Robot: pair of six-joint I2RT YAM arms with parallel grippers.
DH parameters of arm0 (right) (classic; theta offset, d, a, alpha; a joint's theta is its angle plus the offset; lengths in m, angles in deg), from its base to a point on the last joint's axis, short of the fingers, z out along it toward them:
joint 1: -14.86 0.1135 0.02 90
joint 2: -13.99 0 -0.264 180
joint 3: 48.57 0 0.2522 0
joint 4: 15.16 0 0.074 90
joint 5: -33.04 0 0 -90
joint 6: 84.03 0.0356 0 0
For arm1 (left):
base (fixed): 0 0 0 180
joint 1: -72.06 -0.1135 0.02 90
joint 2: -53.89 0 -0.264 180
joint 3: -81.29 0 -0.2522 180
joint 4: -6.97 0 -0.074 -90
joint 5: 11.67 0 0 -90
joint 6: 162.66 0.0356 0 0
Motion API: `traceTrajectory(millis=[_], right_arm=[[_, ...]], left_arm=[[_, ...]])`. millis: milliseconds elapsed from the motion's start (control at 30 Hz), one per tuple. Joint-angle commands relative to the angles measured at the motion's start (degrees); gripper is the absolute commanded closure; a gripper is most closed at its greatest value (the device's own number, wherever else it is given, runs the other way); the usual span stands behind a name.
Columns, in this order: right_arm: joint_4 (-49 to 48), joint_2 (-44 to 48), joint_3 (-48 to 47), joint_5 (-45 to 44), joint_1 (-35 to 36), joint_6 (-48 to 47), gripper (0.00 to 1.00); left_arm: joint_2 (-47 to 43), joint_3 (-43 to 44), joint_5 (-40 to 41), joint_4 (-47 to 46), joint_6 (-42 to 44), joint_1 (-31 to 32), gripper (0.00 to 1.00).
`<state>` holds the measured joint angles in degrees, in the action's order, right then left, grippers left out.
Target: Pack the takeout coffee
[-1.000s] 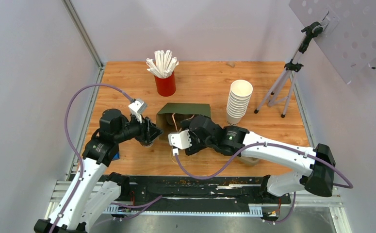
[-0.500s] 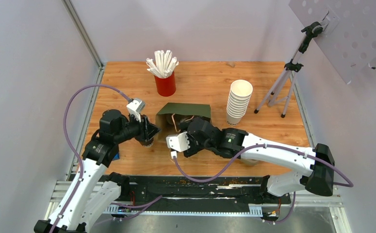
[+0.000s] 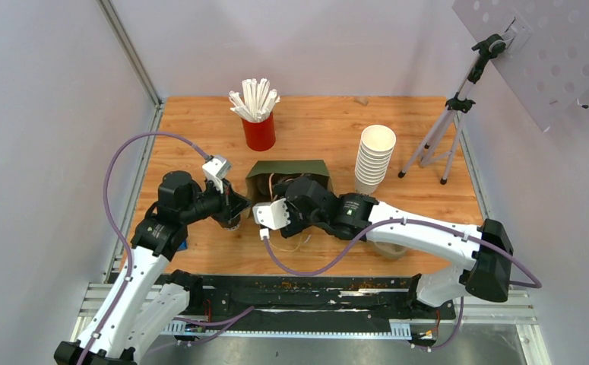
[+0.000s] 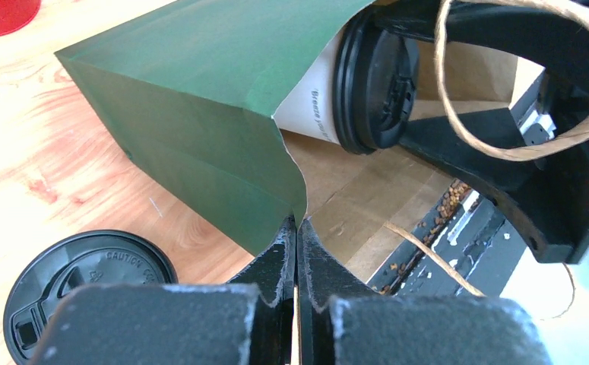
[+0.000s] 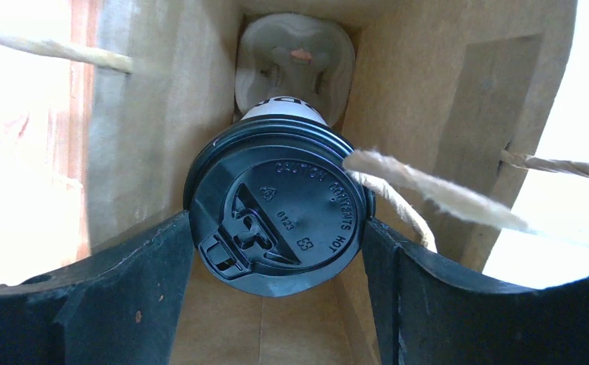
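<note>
Takeout coffee point(image 5: 276, 205) lies inside green bag point(image 4: 192, 114) — right end effector point(image 5: 280, 255) gripping it.

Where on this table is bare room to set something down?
Bare wooden tabletop lies between the red cup of straws and the stack of white paper cups, and left of the red cup. Crowded: the green paper bag, with the left gripper and right gripper at its mouth.

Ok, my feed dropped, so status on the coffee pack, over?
Left hand shut on edge of green paper bag. Right hand grips takeout coffee by its lid, inside the bag. Twine handle crosses the lid's rim.
</note>
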<state>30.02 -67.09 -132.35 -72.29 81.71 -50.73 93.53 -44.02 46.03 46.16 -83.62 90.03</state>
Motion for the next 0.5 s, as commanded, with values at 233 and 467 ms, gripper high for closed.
traceTrajectory(millis=[233,467], right_arm=[[-4.68,1.45,0.74,-0.10,-5.01,-0.74,0.26],[-6.08,3.62,3.59,1.08,-7.75,-2.44,0.26]], left_arm=[[0.52,0.28,-2.51,-2.31,2.52,0.22,1.00],[1.52,0.54,-3.93,-3.72,1.43,0.22,1.00]])
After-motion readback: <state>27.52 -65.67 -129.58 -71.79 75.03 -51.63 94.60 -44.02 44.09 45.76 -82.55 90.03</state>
